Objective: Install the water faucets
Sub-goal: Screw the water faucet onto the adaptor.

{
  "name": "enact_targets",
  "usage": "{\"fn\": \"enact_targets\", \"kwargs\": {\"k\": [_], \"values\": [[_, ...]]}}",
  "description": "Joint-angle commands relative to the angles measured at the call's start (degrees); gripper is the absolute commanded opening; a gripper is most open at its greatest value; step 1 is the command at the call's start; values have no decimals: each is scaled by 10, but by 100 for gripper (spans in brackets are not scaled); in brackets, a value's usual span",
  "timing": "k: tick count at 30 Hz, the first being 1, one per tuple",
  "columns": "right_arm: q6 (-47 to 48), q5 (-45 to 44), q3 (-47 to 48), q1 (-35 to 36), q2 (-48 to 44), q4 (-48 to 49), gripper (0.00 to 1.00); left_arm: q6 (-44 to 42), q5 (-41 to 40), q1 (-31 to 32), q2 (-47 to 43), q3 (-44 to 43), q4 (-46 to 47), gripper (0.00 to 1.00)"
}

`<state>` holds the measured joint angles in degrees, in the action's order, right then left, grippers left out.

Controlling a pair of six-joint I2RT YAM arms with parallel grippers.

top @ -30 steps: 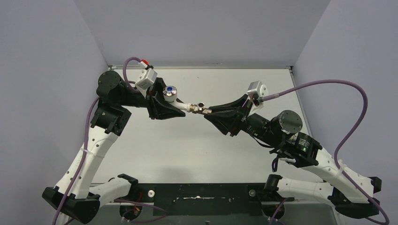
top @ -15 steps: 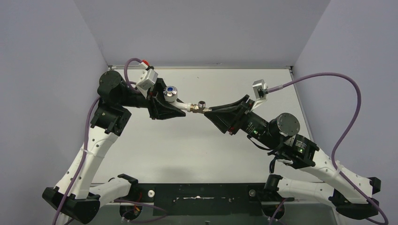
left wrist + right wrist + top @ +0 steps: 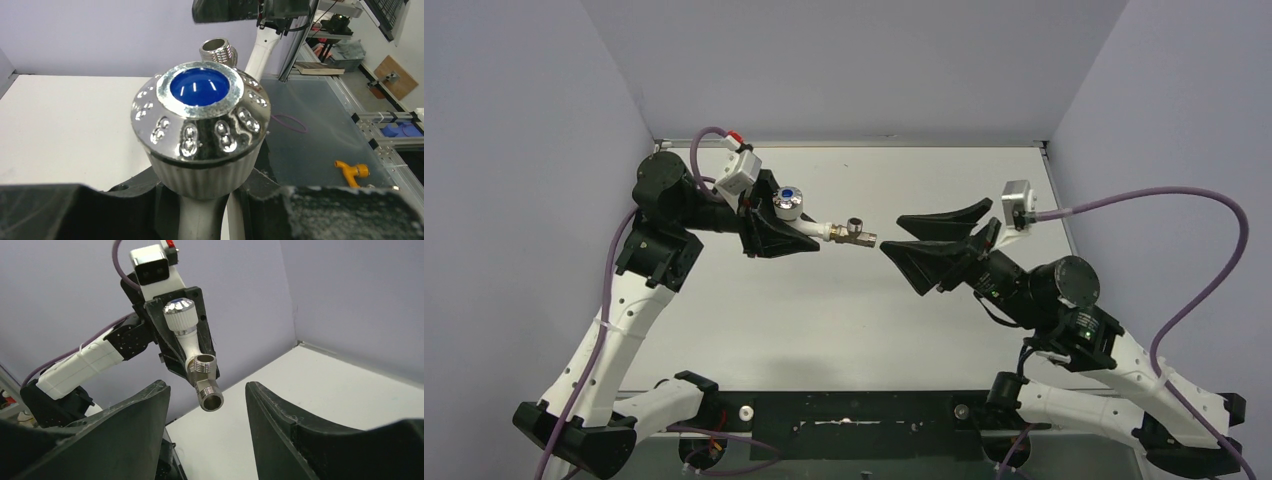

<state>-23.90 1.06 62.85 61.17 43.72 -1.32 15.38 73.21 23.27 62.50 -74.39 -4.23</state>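
the left gripper (image 3: 780, 233) hangs above the table (image 3: 844, 320) just left of its middle, jaws clamped on the white tap body (image 3: 812, 227), with the chrome knob (image 3: 788, 199) and its blue dot facing up. the tap's spout points right and carries the metal fitting (image 3: 856, 234) on its end; how far it is threaded on is hard to tell. just right of the fitting, not touching it, the right gripper (image 3: 892, 233) faces it with jaws spread wide and empty
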Motion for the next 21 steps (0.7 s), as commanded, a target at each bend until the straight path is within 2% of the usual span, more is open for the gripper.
{"fn": "enact_targets", "kwargs": {"k": [1,8,14,21], "values": [[133,14,8,0,-26,44,58,1,-23,0,-7,-23,12,0],[370,57,77,0,-11,-61,59,24,-28,0,2,-30,22,0],[581,146,72,0,-12,-104,59,39,-29,0,3,-26,28,0],[691,174,101,0,25,-156,59,61,-21,0,3,-18,53,0]]}}
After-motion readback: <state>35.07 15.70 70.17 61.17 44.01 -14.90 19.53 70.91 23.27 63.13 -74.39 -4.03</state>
